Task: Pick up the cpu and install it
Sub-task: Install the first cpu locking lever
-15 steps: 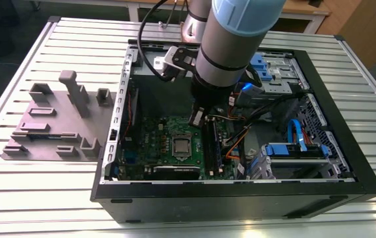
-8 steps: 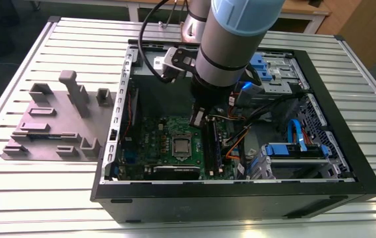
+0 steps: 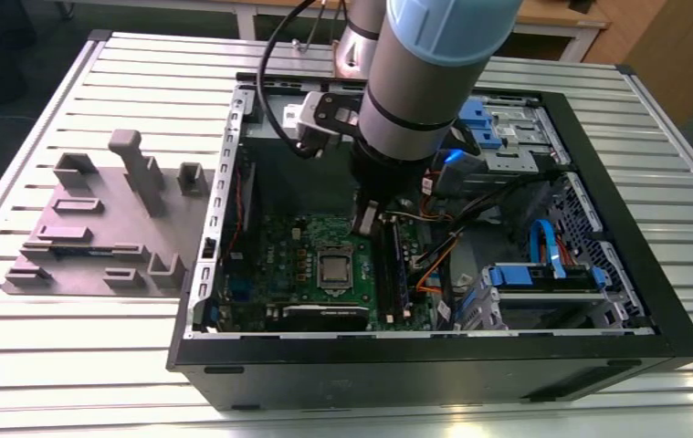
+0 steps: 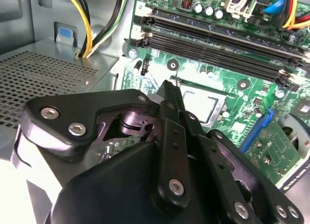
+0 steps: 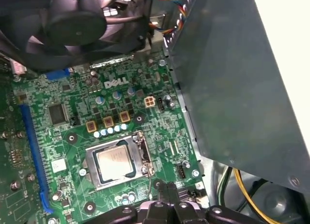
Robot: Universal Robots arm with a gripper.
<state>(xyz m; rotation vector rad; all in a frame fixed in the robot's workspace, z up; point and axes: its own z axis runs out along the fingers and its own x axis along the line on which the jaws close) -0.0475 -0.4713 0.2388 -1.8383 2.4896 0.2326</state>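
Note:
The cpu (image 3: pixel 335 268) lies flat in the metal socket frame of the green motherboard (image 3: pixel 285 246), inside the open computer case. Its silver top is seen in the first wrist view (image 5: pixel 115 162), and partly behind the fingers in the second wrist view (image 4: pixel 206 107). My gripper (image 3: pixel 368 219) hangs a little above the board, just off the socket's edge toward the memory slots. The black fingers (image 4: pixel 170 96) are pressed together with nothing between them, and their tips (image 5: pixel 169 192) stand clear of the chip.
A grey power-supply box (image 5: pixel 232 88) and a black fan (image 5: pixel 72 21) flank the socket. Memory slots (image 4: pixel 218 45), yellow and black cables (image 4: pixel 85 25) and blue drive brackets (image 3: pixel 541 274) crowd the case. A grey fixture block (image 3: pixel 90 228) sits on the table at the exterior view's left.

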